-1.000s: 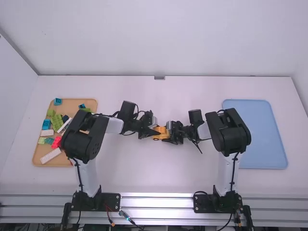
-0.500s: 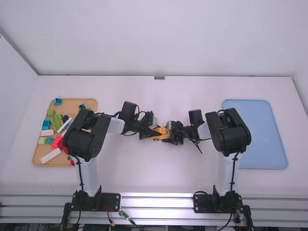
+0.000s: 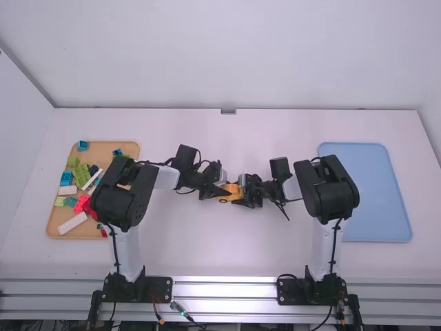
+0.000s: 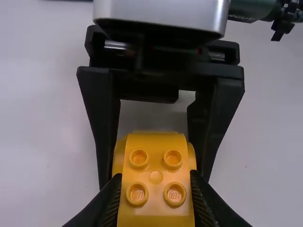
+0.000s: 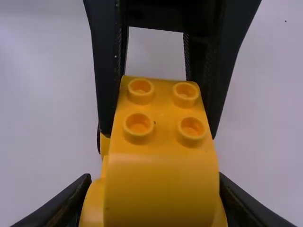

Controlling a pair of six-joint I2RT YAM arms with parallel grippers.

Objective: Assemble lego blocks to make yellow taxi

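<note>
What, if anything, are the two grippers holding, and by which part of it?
A yellow toy taxi, pinched by its sides: the left gripper at its studded end, the right gripper at its smooth, rounded end.

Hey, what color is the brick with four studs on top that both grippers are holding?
Yellow-orange brick, best seen in the right wrist view.

There are two trays (image 3: 372,193), two arms (image 3: 325,189), one yellow car (image 5: 158,189).

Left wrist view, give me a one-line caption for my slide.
The left gripper and right gripper clasp a studded yellow block build from opposite ends above the white table.
</note>
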